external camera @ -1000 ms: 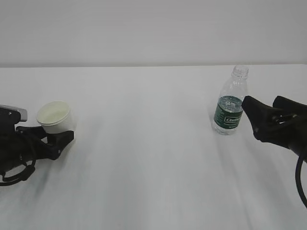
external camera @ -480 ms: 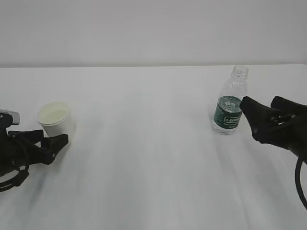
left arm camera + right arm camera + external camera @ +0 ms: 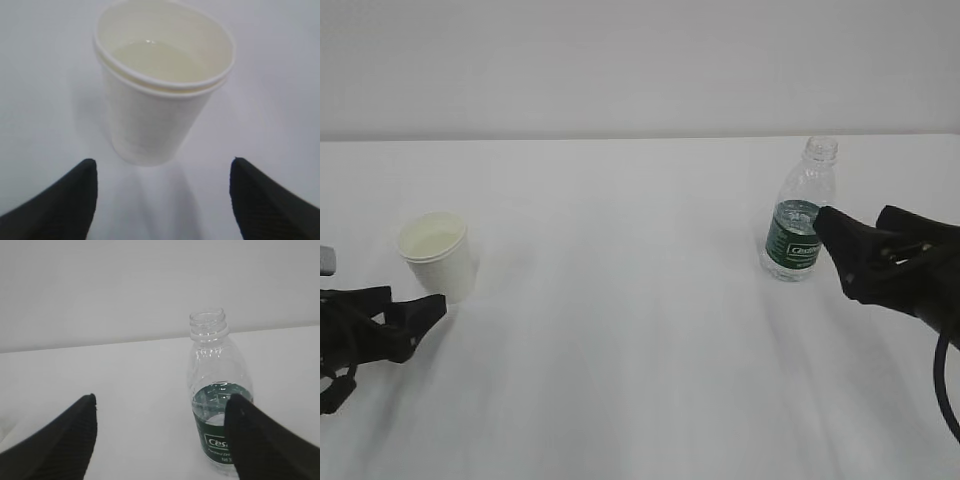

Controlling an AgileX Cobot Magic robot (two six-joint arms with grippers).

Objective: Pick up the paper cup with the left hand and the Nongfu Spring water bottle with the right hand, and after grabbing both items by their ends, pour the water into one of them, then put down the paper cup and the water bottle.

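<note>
Table [image 3: 640, 300]: white, plain wall behind.

Cup [image 3: 438, 254]: upright on table, left side of scene, mid-depth. Wrist view shows liquid inside, level approx. halfway up (pale, clear), and a double edge at the rolled rim. Not held; nothing touching it.

Left hand [image 3: 408, 308]: low over table at near-left edge, just beside cup on its near side, apart from it. Jaws spread wide; in wrist view both fingers [image 3: 60, 205] sit at bottom corners w/ cup base centred in the gap beyond them. No contact seen.

Bottle [image 3: 800, 213]: upright on table, right side, slightly farther back than cup. No cap on threaded neck. Green label band w/ white print on lower half; water level approx. at top of label, upper body clear.

Right hand [image 3: 865, 232]: at right edge, tips pointing left toward bottle. Jaws spread wide. In exterior view the near tip overlaps bottle's right side at label height; in wrist view bottle stands beyond the fingers [image 3: 260, 440], toward the right one. Contact: cannot tell. Bottle not lifted.

Cup and bottle well apart.
</note>
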